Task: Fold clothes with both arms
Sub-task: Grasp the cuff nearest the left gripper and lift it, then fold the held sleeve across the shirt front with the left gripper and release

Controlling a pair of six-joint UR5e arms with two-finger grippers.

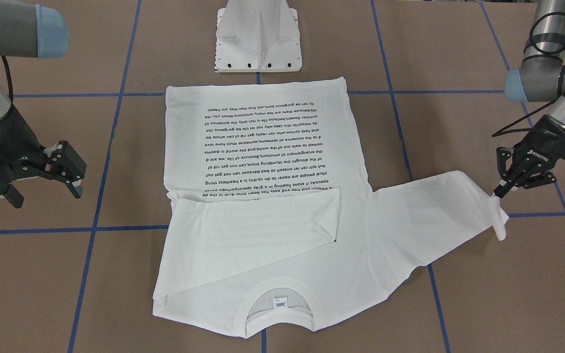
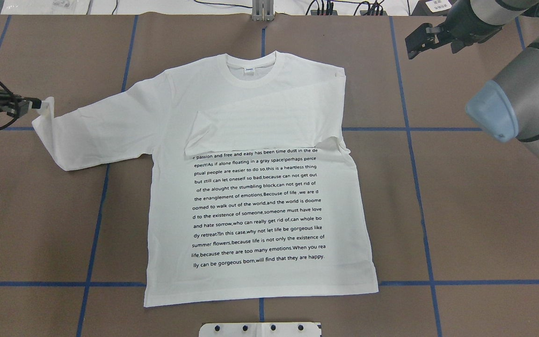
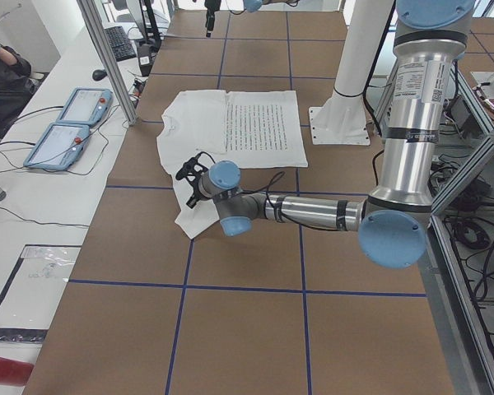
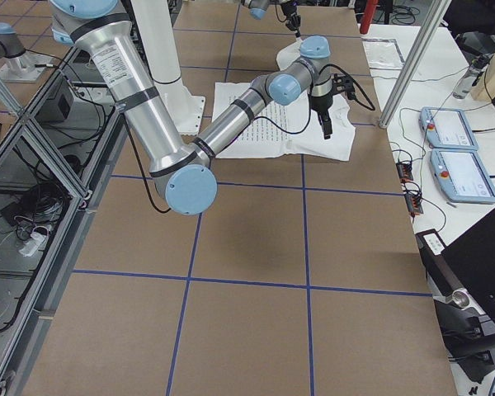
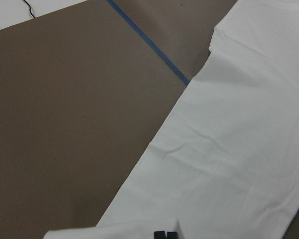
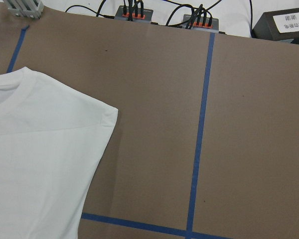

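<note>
One white shirt (image 2: 260, 206) lies flat on the brown table (image 2: 461, 210), hem (image 2: 260, 295) nearest the robot and collar (image 2: 251, 70) pointing away — its long axis runs near to far. One sleeve (image 2: 269, 126) is folded across the chest. The other sleeve (image 2: 101, 131) stretches to the robot's left, its cuff (image 2: 47, 110) pinched tight in the left gripper (image 2: 35, 104). Farther off, the right gripper (image 1: 42, 189) hovers clear of the cloth, jaws spread wide.

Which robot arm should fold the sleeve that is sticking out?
The left one. The left gripper is pinching the end of that sleeve, while the right gripper hangs open off the shirt's other side, touching nothing.
</note>
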